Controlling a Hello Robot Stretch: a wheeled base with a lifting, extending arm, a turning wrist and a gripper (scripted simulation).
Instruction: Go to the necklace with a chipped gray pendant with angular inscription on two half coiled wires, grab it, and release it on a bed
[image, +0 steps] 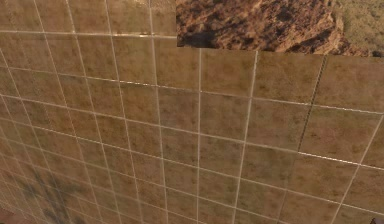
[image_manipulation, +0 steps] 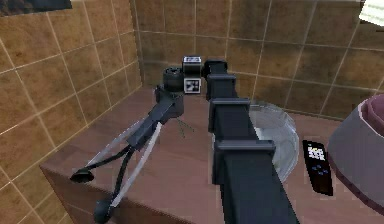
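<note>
1 clear dish (image_manipulation: 278, 128) sat on the table (image_manipulation: 170, 180), its inside partly behind the arm (image_manipulation: 240, 160). The pincer (image_manipulation: 95, 190) held nothing over the tabletop; the necklace lay on the table just under the wrist.

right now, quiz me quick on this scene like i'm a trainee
1. True or false: the arm reaches out over a brown tabletop.
2. In the arm side view, what lies on the table right of the arm? A) a remote control B) a shoe C) a banana
3. Fill in: the walls are covered with brown ____.
Key: 1 true; 2 A; 3 tiles.
</note>
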